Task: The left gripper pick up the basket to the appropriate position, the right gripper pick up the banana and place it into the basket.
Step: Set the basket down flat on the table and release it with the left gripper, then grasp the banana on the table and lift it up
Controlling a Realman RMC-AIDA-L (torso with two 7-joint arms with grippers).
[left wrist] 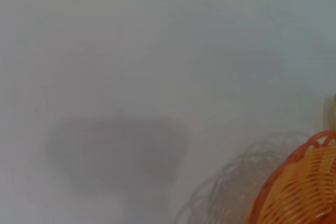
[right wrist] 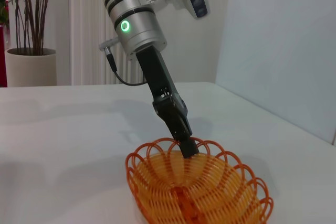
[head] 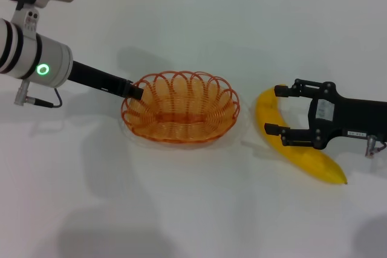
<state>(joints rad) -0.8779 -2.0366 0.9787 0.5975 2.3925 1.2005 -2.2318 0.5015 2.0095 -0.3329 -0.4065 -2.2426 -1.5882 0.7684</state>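
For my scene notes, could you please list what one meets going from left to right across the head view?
Left gripper at the basket's left rim → basket → banana → right gripper, its body to the banana's right and its fingers open over the upper part of the fruit.

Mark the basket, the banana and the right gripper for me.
basket (head: 225,96): head view, on its looped rim at the banana's side.
banana (head: 314,162): head view, on the yellow body below the claw.
right gripper (head: 273,110): head view, midway between its two fingertips, which are both over the banana.
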